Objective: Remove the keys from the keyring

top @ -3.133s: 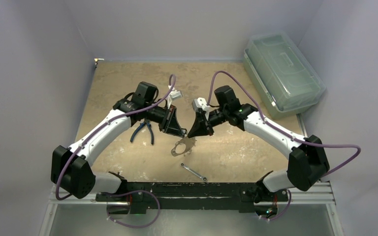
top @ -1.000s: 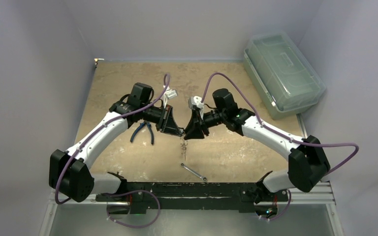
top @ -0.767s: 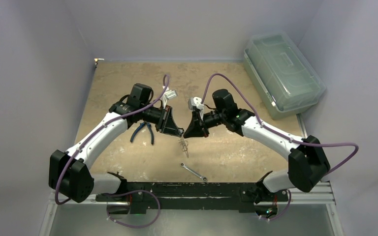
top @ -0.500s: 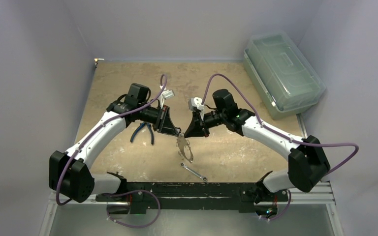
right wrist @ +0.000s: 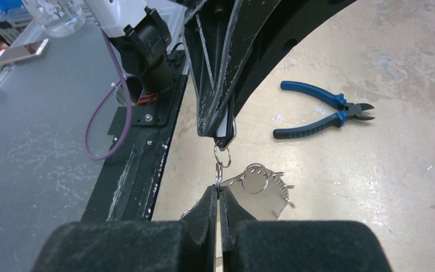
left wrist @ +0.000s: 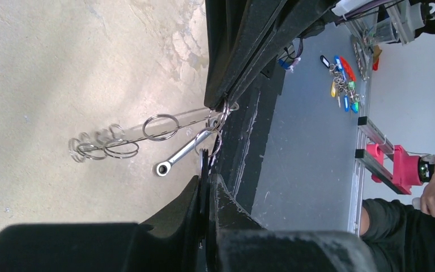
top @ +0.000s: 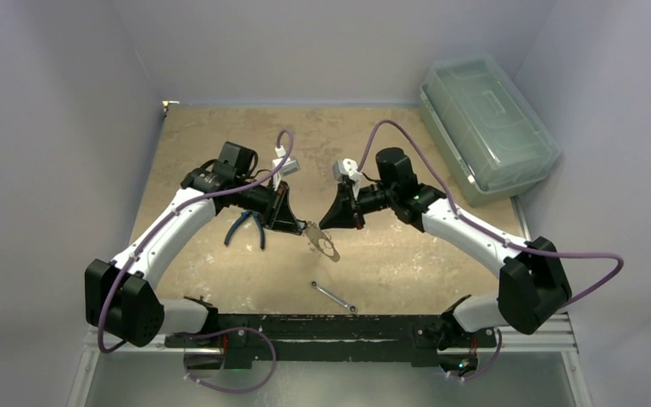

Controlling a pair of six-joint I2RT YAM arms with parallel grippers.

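Observation:
The keyring [top: 325, 244], a flat silvery oval plate with holes round its rim, hangs in the air between my two grippers. In the right wrist view the plate [right wrist: 260, 195] carries a wire ring, and small linked rings [right wrist: 222, 156] run up to the left fingertips. Several wire rings [left wrist: 110, 147] show in the left wrist view. I cannot make out key shapes. My left gripper [top: 303, 227] [left wrist: 207, 178] is shut on a thin white-and-dark tab. My right gripper [top: 329, 224] [right wrist: 218, 190] is shut on a small ring.
Blue-handled pliers [top: 246, 227] [right wrist: 323, 110] lie on the table under the left arm. A slim silver wrench [top: 333, 298] [left wrist: 178, 156] lies near the front edge. A lidded clear bin [top: 485, 123] stands at the back right.
The keyring already hung in the air three seconds ago and still hangs lifted. In the last second the grippers drew apart from tip-to-tip, and the plate swung from edge-on to flat-on.

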